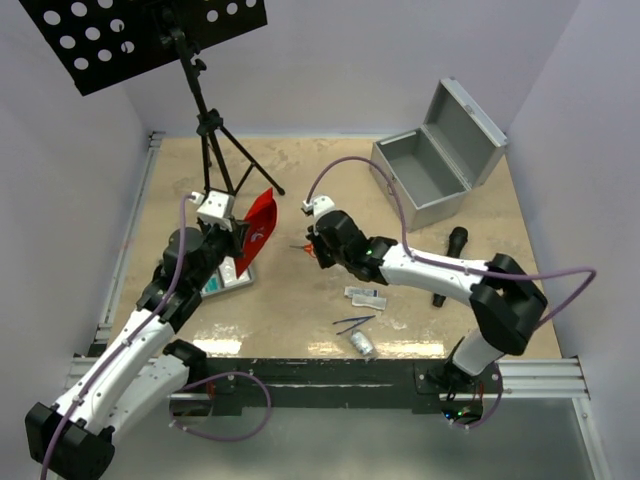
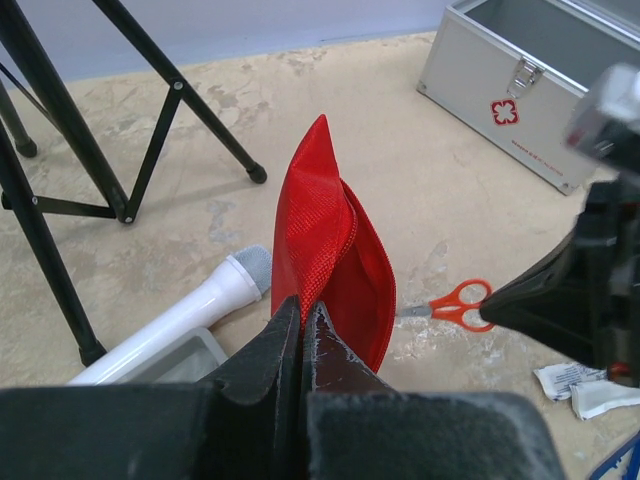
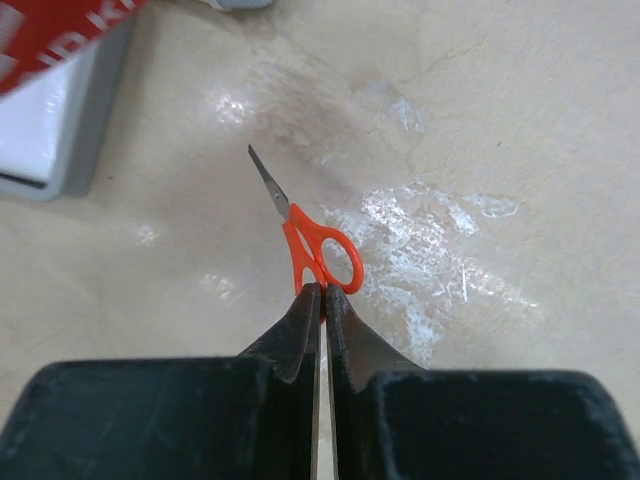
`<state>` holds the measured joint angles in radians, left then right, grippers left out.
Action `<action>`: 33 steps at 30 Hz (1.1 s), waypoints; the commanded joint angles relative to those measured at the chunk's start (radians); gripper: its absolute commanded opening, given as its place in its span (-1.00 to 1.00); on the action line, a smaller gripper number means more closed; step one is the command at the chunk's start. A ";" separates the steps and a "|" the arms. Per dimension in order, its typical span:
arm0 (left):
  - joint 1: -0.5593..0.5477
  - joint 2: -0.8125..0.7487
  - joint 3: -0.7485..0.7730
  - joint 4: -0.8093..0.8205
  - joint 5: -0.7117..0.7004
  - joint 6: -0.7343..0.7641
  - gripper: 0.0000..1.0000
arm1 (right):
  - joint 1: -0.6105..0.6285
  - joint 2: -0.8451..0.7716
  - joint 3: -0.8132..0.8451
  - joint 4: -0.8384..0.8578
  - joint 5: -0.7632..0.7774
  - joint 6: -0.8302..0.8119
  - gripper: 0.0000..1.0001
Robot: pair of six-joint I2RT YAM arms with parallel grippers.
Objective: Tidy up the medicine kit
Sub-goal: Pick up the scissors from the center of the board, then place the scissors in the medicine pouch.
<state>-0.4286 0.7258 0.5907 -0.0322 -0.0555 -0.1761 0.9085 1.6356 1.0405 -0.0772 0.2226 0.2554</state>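
While left gripper pinches the red pouch upright by its edge, right gripper sits clamped on the orange scissors by the handle.

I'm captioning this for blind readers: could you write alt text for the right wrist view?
The right gripper, shut, pinches the orange handle of small scissors, blade pointing away over the beige table. A corner of the red pouch and a grey tray show at upper left.
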 commanded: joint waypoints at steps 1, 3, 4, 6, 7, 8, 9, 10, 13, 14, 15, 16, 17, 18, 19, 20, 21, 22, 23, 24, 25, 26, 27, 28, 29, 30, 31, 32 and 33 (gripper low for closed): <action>-0.006 0.014 0.037 0.041 0.014 -0.005 -1.00 | -0.002 -0.135 -0.002 -0.064 0.017 0.016 -1.00; -0.006 0.018 0.043 0.035 0.016 -0.003 -1.00 | -0.002 -0.199 -0.004 -0.081 0.011 0.013 -1.00; -0.006 0.024 0.046 0.034 0.014 -0.002 -1.00 | 0.000 -0.220 0.001 -0.100 0.001 0.007 -1.00; -0.004 0.030 0.050 0.034 0.014 -0.002 -1.00 | 0.001 -0.261 0.016 -0.134 -0.005 -0.002 -1.00; -0.006 0.034 0.052 0.034 0.014 -0.002 -1.00 | 0.003 -0.284 0.024 -0.145 -0.009 -0.008 -1.00; -0.006 0.040 0.054 0.035 0.019 0.000 -1.00 | 0.004 -0.307 0.033 -0.157 -0.018 -0.011 -1.00; -0.006 0.044 0.055 0.035 0.023 0.003 -1.00 | 0.006 -0.331 0.044 -0.170 -0.032 -0.018 -1.00; -0.004 0.052 0.055 0.035 0.029 0.004 -1.00 | 0.007 -0.353 0.050 -0.176 -0.048 -0.024 -1.00; -0.006 0.072 0.057 0.043 0.084 0.018 -1.00 | 0.009 -0.405 0.070 -0.190 -0.103 -0.042 -1.00; -0.006 0.075 0.057 0.046 0.106 0.023 -1.00 | 0.010 -0.416 0.079 -0.199 -0.114 -0.045 -1.00; -0.006 0.080 0.054 0.054 0.130 0.024 -1.00 | 0.010 -0.427 0.084 -0.206 -0.129 -0.053 -1.00; -0.006 0.084 0.051 0.063 0.152 0.024 -1.00 | 0.010 -0.434 0.092 -0.208 -0.158 -0.065 -1.00; -0.006 0.089 0.049 0.067 0.181 0.026 -1.00 | 0.010 -0.438 0.101 -0.219 -0.172 -0.071 -1.00; -0.006 0.093 0.049 0.071 0.206 0.026 -1.00 | 0.010 -0.438 0.110 -0.231 -0.177 -0.077 -1.00; -0.006 0.095 0.047 0.077 0.230 0.026 -1.00 | 0.010 -0.438 0.118 -0.239 -0.184 -0.085 -1.00; -0.006 0.095 0.041 0.089 0.255 0.021 -1.00 | 0.010 -0.435 0.124 -0.249 -0.190 -0.088 -1.00; -0.004 0.093 0.035 0.103 0.273 0.018 -1.00 | 0.010 -0.427 0.133 -0.260 -0.187 -0.093 -1.00; -0.006 0.090 0.028 0.113 0.287 0.015 -1.00 | 0.010 -0.422 0.141 -0.269 -0.186 -0.100 -1.00; -0.006 0.090 0.026 0.118 0.295 0.013 -1.00 | 0.012 -0.413 0.150 -0.280 -0.183 -0.107 -1.00; -0.006 0.093 0.026 0.118 0.301 0.016 -1.00 | 0.012 -0.407 0.154 -0.283 -0.178 -0.113 -1.00; -0.006 0.093 0.026 0.118 0.307 0.021 -1.00 | 0.013 -0.399 0.159 -0.285 -0.175 -0.122 -1.00; -0.006 0.096 0.027 0.118 0.316 0.030 -1.00 | 0.012 -0.392 0.164 -0.283 -0.178 -0.136 -1.00; -0.006 0.098 0.027 0.120 0.333 0.042 -1.00 | 0.012 -0.384 0.170 -0.288 -0.190 -0.151 -1.00; -0.006 0.100 0.027 0.121 0.354 0.055 -1.00 | 0.012 -0.372 0.182 -0.300 -0.195 -0.165 -1.00; -0.007 0.104 0.031 0.121 0.380 0.067 -1.00 | 0.012 -0.361 0.196 -0.308 -0.203 -0.177 -1.00; -0.007 0.107 0.032 0.118 0.399 0.073 -1.00 | 0.013 -0.353 0.202 -0.311 -0.207 -0.186 -1.00; -0.006 0.110 0.034 0.115 0.414 0.075 -1.00 | 0.012 -0.347 0.210 -0.311 -0.213 -0.192 -1.00; -0.006 0.109 0.032 0.118 0.428 0.078 -1.00 | 0.012 -0.344 0.213 -0.308 -0.219 -0.197 -1.00; -0.007 0.106 0.028 0.124 0.440 0.078 -1.00 | 0.012 -0.339 0.214 -0.300 -0.220 -0.199 -1.00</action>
<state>-0.4286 0.8322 0.6041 0.0269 0.2859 -0.1352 0.9165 1.2930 1.1980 -0.3775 0.0345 0.1101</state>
